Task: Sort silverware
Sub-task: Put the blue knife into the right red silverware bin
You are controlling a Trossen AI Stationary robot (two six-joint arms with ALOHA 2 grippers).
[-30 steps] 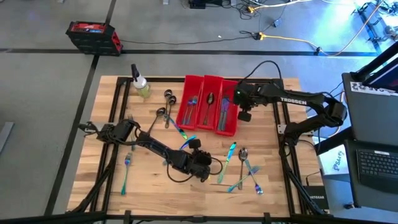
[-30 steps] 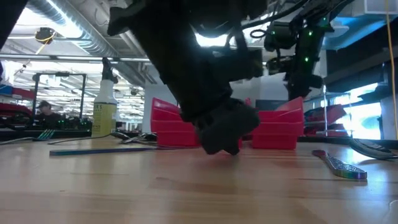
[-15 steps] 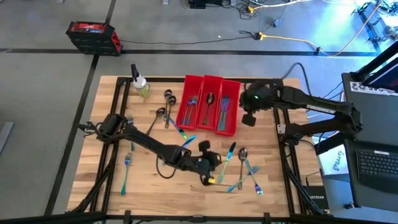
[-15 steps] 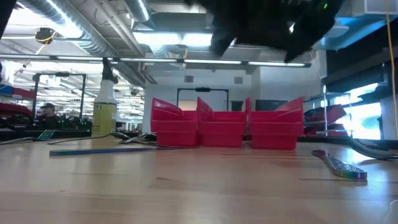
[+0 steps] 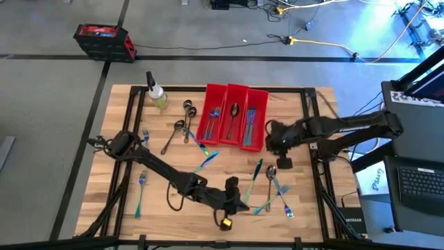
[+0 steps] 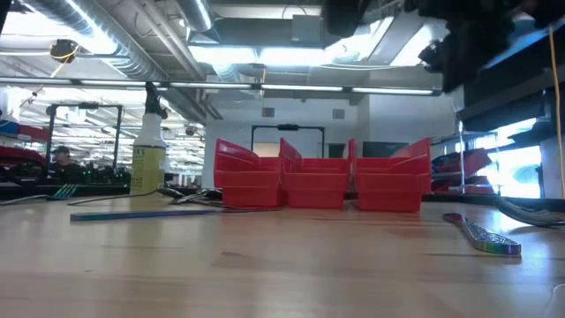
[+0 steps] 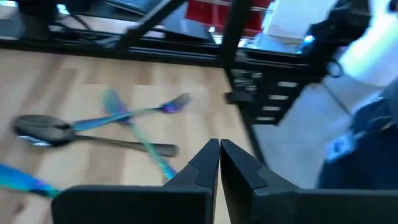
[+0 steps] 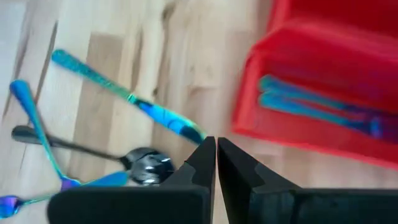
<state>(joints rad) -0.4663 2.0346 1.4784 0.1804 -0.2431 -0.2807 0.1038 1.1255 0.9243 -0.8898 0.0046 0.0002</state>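
From above, the left gripper [image 5: 236, 199] hovers near the table's front edge, the right gripper [image 5: 283, 154] just beside the red bins [image 5: 233, 125]. Silverware [image 5: 270, 189] lies scattered between them, some already in the bins.

At table height, the bins sit mid-table, a knife [image 6: 483, 236] to the right.

The left wrist view shows its fingers [image 7: 205, 167] pressed together, empty, over crossed cutlery.

The right wrist view shows its fingers [image 8: 202, 160] together, holding nothing.
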